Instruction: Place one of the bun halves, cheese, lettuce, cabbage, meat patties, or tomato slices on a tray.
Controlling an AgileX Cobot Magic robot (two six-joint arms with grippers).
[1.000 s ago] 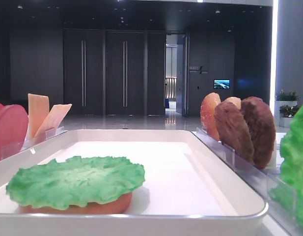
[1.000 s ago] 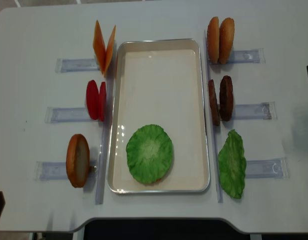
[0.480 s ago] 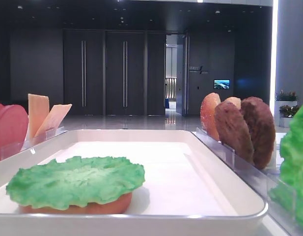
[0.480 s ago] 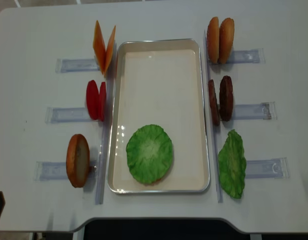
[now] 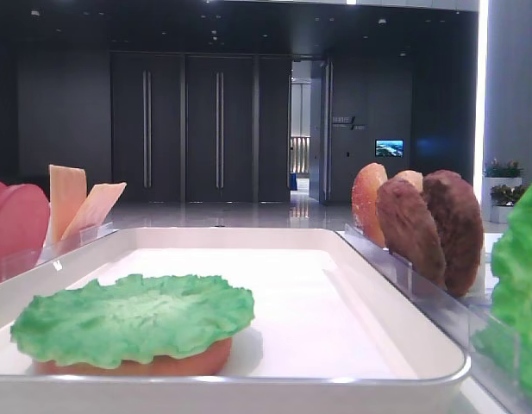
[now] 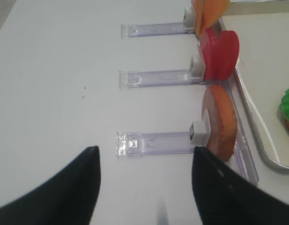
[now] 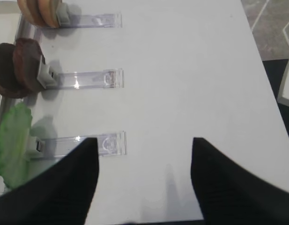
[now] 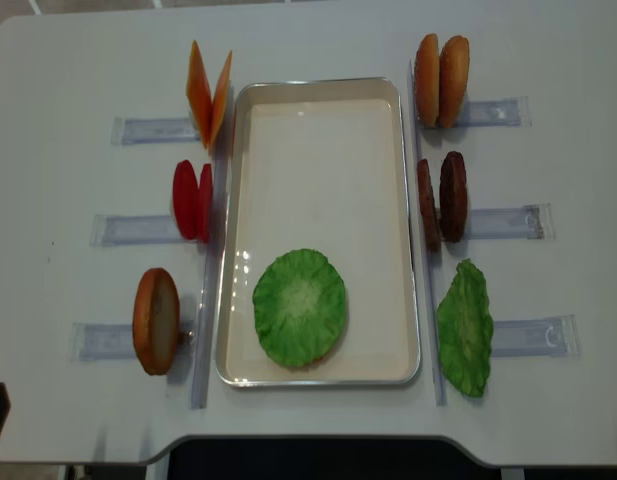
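A white tray (image 8: 318, 150) lies mid-table. At its near end a lettuce leaf (image 8: 300, 306) rests on a bun half (image 5: 136, 362). In the left racks stand cheese (image 8: 209, 92), tomato slices (image 8: 192, 200) and a bun half (image 8: 156, 320). The right racks hold two bun halves (image 8: 441, 80), meat patties (image 8: 443, 198) and another lettuce leaf (image 8: 464, 328). Cabbage is out of view. My left gripper (image 6: 145, 149) hovers open over bare table beside the left bun's rack. My right gripper (image 7: 143, 140) is open and empty by the lettuce rack.
Clear slotted racks (image 8: 513, 222) stick out from both long sides of the tray. The table's front edge (image 8: 318, 440) runs close below the tray. Bare white table (image 7: 191, 70) stretches right of the right racks, and the floor shows past its edge.
A dark part at the right edge of the overhead view has gone out of view. The food and the tray have not moved.
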